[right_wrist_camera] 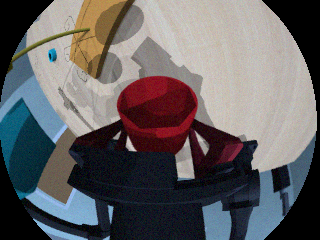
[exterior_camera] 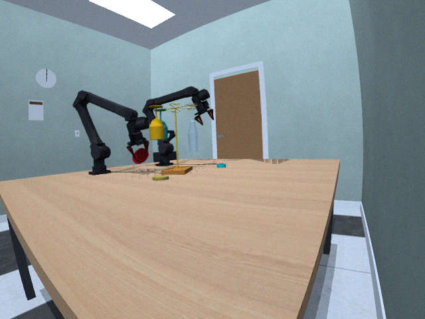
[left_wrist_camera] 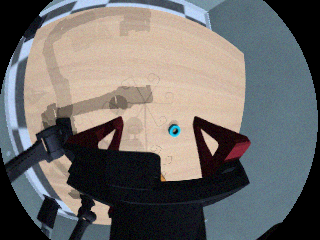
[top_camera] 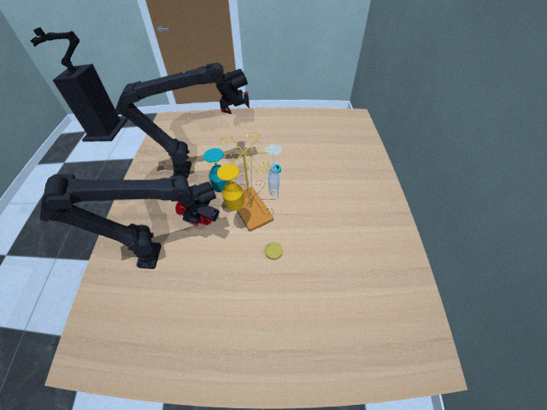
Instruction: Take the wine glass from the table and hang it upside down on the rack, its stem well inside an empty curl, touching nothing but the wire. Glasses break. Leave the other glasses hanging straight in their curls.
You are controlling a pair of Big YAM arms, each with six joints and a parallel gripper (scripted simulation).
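With clock directions read on the top view, 12 at the door side, the red wine glass (top_camera: 179, 207) (exterior_camera: 140, 155) (right_wrist_camera: 157, 112) is off the table, tipped over, its bowl gripped between the fingers of the right gripper (top_camera: 202, 220) (exterior_camera: 140, 160) (right_wrist_camera: 157, 121). It hangs at the rack's 8 o'clock, inboard of the table edge.

On the rack (top_camera: 247, 180) (exterior_camera: 176, 137) (right_wrist_camera: 45, 46), the bare curls point to 11, 1 and between 4 and 5. The teal glass (top_camera: 215, 178) (exterior_camera: 165, 130) (right_wrist_camera: 22, 150) hangs at 9, the yellow glass (top_camera: 232, 196) (exterior_camera: 156, 129) at 7 and the clear glass (top_camera: 273, 180) (exterior_camera: 192, 137) at 3, so the side facing the held glass is the crowded one.

The left gripper (top_camera: 238, 109) (exterior_camera: 207, 121) (left_wrist_camera: 158, 120) hovers at 12, fingers wide open with nothing between them, near the far table edge in the top view.

Low on the table, an olive disc (top_camera: 273, 250) (exterior_camera: 160, 177) lies at 5 from the orange base (top_camera: 255, 218) (exterior_camera: 176, 170); a cyan ring (top_camera: 279, 171) (exterior_camera: 221, 165) (left_wrist_camera: 170, 132) (right_wrist_camera: 49, 56) lies beyond the rack. Table stretches widely toward 6.
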